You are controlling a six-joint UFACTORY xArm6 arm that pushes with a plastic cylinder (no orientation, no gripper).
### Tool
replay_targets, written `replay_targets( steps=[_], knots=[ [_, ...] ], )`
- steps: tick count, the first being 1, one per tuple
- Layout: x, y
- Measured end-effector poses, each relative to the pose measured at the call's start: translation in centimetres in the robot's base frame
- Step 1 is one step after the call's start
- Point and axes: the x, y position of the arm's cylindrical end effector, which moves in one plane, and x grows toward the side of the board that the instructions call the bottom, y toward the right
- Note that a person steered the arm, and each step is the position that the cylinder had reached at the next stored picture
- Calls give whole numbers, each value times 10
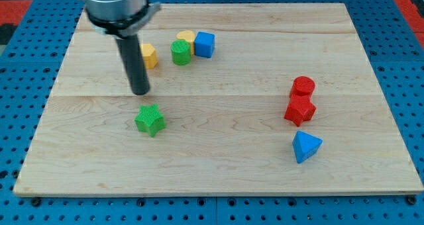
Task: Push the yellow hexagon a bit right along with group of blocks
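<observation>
The yellow hexagon (150, 55) lies at the upper left of the wooden board (218, 162), partly hidden behind my rod. My tip (140, 92) rests on the board just below and slightly left of it. To the hexagon's right stands a tight group: a green cylinder (180, 52), a yellow block (186, 38) behind it whose shape I cannot make out, and a blue cube (205, 44). A narrow gap separates the hexagon from the green cylinder.
A green star (150, 120) lies just below my tip. At the view's right are a red cylinder (303, 87), a red star-like block (300, 109) touching it, and a blue triangular block (305, 146). Blue pegboard surrounds the board.
</observation>
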Motion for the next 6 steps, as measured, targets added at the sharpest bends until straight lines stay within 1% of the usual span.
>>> replay_targets(
  steps=[1, 2, 3, 4, 5, 6],
  knots=[
    [-24, -38],
    [-56, -38],
    [-77, -39],
    [-79, 23],
    [-74, 107],
    [-74, 103]
  ],
)
